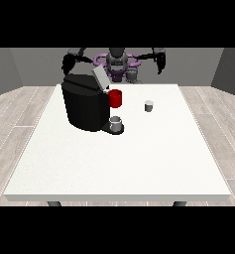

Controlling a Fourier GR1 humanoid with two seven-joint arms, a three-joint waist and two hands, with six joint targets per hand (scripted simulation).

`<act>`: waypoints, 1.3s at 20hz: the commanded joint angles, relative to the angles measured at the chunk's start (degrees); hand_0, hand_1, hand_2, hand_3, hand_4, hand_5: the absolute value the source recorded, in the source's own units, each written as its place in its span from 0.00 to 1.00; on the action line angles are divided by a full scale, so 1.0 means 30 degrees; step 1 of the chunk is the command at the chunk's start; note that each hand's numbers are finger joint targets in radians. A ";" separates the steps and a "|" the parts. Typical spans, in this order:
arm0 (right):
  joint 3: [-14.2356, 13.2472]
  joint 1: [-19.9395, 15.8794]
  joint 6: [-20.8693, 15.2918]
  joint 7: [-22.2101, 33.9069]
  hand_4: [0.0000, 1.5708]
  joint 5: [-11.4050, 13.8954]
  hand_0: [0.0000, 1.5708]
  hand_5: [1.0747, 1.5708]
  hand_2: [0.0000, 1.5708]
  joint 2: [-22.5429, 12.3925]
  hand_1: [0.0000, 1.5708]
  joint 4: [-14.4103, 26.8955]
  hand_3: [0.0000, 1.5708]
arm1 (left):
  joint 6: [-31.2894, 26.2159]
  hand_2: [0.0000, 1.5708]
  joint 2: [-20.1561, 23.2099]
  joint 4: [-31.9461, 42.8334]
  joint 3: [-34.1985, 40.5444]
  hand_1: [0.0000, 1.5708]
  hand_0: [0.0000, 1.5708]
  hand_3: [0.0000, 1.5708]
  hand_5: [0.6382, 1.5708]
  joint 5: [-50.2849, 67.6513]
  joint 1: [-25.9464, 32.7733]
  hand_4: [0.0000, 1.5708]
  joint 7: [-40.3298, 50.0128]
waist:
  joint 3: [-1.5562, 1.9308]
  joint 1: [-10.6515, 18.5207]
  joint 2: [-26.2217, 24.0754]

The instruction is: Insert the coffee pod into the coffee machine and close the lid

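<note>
A black coffee machine point(84, 105) stands on the white table point(119, 163) at the left, its grey lid point(99, 77) tilted up and open. A small grey cup point(116, 123) sits on its drip base. A little grey coffee pod point(148, 105) rests upright on the table to the right of the machine. The hand at the view's left point(68, 63) hangs above and behind the machine, holding nothing. The hand at the view's right point(160, 61) is raised beyond the table's far edge, well behind the pod. How their fingers lie is too small to make out.
The machine's red pod holder is fixed to its side, above the grey cup. The robot's torso point(117, 63) is behind the table's far edge. Wooden floor surrounds the table.
</note>
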 commanded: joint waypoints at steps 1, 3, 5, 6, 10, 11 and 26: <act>0.0121 -0.0231 -0.0180 0.0405 0.14 -0.0047 0.00 1.00 0.00 0.0128 0.00 -0.0810 0.00 | -0.0331 0.00 0.1747 0.0742 0.1180 0.00 0.00 0.00 1.00 -0.0646 -0.1339 0.00 0.0762 | 0.0004 -0.0644 0.0270; 0.0038 -0.0012 0.0053 -0.1344 0.10 -0.0033 0.00 1.00 0.00 0.0055 0.00 0.0209 0.00 | 0.0442 0.00 0.0829 0.1331 0.0126 0.00 0.00 0.00 1.00 -0.1851 -0.1753 0.00 0.0764 | 0.0009 -0.0768 0.0922; -0.0375 -0.1234 0.0329 -0.0241 0.11 -0.0614 0.00 1.00 0.00 -0.0377 0.00 -0.0282 0.00 | -0.0681 0.00 0.2511 0.2534 0.2142 0.00 0.00 0.00 1.00 -0.0614 -0.3387 0.00 0.1356 | 0.0006 -0.1084 0.1743; 0.0722 -0.0952 -0.0046 -0.0344 0.09 0.0135 0.00 1.00 0.00 0.0312 0.00 -0.0686 0.00 | -0.0673 0.00 0.2392 0.2858 0.2316 0.00 0.00 0.00 1.00 -0.0265 -0.4566 0.00 0.2823 | 0.0005 -0.1679 0.1639; 0.0464 -0.1491 -0.0224 -0.0239 0.12 -0.0057 0.00 1.00 0.00 0.0410 0.00 -0.0175 0.00 | -0.1181 0.00 0.2527 0.4633 0.1952 0.00 0.00 0.00 1.00 -0.0849 -0.5131 0.00 0.2913 | 0.0005 -0.1503 0.1997; -0.0178 -0.2410 0.0438 -0.0399 0.08 -0.0546 0.00 1.00 0.00 -0.0373 0.00 -0.0189 0.00 | -0.1227 0.00 0.2985 0.5696 0.2670 0.00 0.00 0.00 1.00 -0.0732 -0.5766 0.00 0.1285 | 0.0000 -0.1904 0.3237; 0.0766 -0.4014 -0.0816 0.0969 0.24 0.0579 0.00 1.00 0.00 0.0399 0.00 0.0677 0.00 | -0.0929 0.00 0.4369 1.2543 0.2966 0.00 0.00 0.00 1.00 -0.3284 -0.9190 0.00 0.0271 | -0.0007 -0.2405 0.4700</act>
